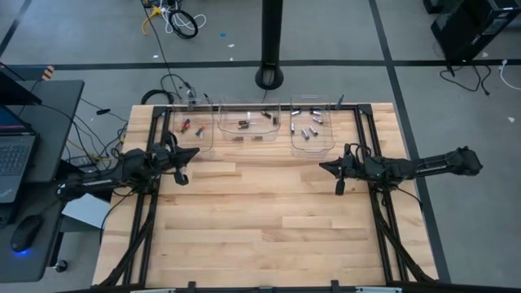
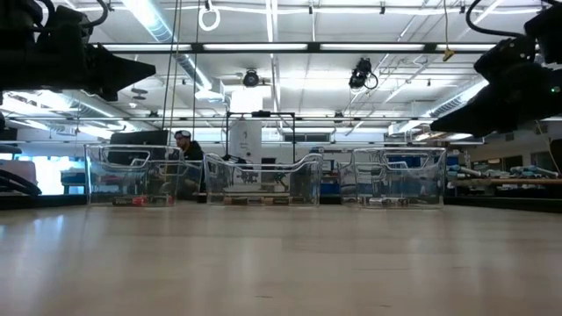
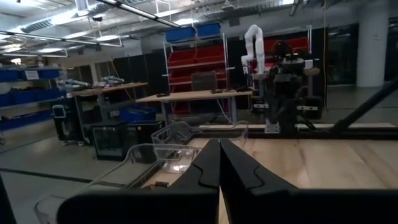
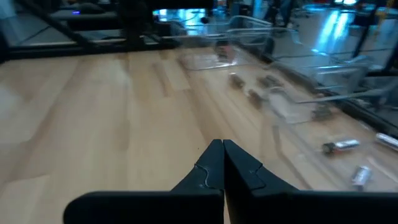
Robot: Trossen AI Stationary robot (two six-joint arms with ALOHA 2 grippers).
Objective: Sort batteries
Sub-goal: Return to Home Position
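Three clear plastic bins stand in a row along the table's far edge: a left bin (image 1: 172,130), a middle bin (image 1: 248,104) and a right bin (image 1: 313,149). The batteries lie inside them: red-ended ones (image 1: 186,124) in the left bin, dark ones (image 1: 243,124) in the middle, silver ones (image 1: 308,132) in the right. My left gripper (image 1: 194,153) hovers shut near the left bin, clear of the table. My right gripper (image 1: 323,167) hovers shut just on the near side of the right bin; its wrist view shows the shut fingertips (image 4: 222,144) and batteries (image 4: 341,145) behind the bin's wall.
The wooden tabletop (image 1: 260,220) stretches between the arms and toward the near edge. A black frame rail (image 1: 269,107) runs along the far edge behind the bins. A side desk with a laptop (image 1: 12,155) stands off the left edge. A person (image 2: 184,149) sits far behind the bins.
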